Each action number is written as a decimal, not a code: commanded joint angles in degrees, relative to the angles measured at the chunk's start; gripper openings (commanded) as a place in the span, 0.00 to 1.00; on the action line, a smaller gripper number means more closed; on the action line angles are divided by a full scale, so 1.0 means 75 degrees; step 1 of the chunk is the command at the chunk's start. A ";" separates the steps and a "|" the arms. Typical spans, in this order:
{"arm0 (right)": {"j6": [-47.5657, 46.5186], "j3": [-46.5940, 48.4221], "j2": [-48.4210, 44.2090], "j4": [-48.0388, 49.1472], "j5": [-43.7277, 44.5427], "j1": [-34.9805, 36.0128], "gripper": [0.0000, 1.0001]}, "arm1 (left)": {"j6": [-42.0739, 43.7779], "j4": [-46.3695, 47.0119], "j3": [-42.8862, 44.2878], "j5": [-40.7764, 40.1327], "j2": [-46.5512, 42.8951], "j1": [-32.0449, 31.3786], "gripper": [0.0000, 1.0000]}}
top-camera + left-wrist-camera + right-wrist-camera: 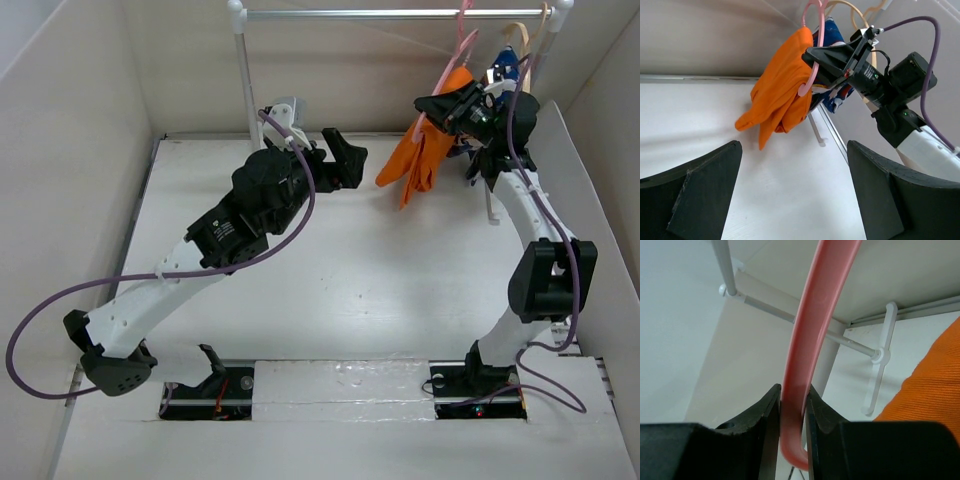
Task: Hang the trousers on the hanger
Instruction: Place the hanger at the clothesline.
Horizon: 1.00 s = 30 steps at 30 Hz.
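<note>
Your left gripper (352,162) hangs spread wide and empty, its arm stretched forward over mid-table. Your right gripper (793,412), raised high at the back right, pinches the hanger (812,315).

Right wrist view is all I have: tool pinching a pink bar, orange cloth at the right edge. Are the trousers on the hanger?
Observer: Yes. The left wrist view shows the trousers draped over the hanger, bunched, ends hanging down.
Operator: Hook on the rail?
Observer: In the top view the hook reaches up to the rail near its right end. It looks hung, but I can't confirm contact.
Operator: Left tool?
Observer: The left tool is open and empty, left of the trousers, not touching them.
</note>
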 commanded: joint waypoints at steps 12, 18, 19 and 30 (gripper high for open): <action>0.0619 -0.0400 -0.0554 0.3261 0.0160 -0.1144 0.00 | -0.0286 0.0168 -0.0459 0.0185 -0.0155 -0.0005 0.82; 0.0539 -0.0378 -0.0600 0.2877 -0.0110 -0.1414 0.26 | -0.0298 0.0168 -0.0494 0.0150 -0.0026 -0.0005 0.82; 0.0155 -0.0296 -0.0659 0.2318 -0.0145 -0.1414 0.37 | -0.0298 0.0145 -0.0494 0.0126 0.0021 -0.0005 0.82; -0.2533 0.1171 -0.1187 -0.1579 -0.0356 -0.1414 1.00 | -0.0063 -0.0171 -0.0401 -0.0681 0.0150 -0.0005 0.99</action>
